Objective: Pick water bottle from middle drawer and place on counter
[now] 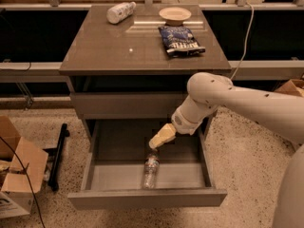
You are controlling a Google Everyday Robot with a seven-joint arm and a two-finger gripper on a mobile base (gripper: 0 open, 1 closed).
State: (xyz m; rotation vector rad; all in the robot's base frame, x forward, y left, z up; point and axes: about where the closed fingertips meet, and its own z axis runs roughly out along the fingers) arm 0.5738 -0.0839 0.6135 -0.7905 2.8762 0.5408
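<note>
Presently: middle drawer (142, 198) pulled out, one item inside, the water bottle (150, 171), lying on its side on the grey floor near centre, cap end toward the back. Bottle clear, narrow label band at mid-body, small cap. Gripper (156, 144) hangs over the drawer just above the cap end, carrying nothing; open or closed, cannot tell. Counter (104, 46): one white bottle (119, 12) on its side, one shallow bowl (175, 15), one dark snack bag (180, 40). One cardboard box (19, 175) on the floor, left.

single view | high front, looking down | mid-range | jaws over middle drawer (114, 172)
</note>
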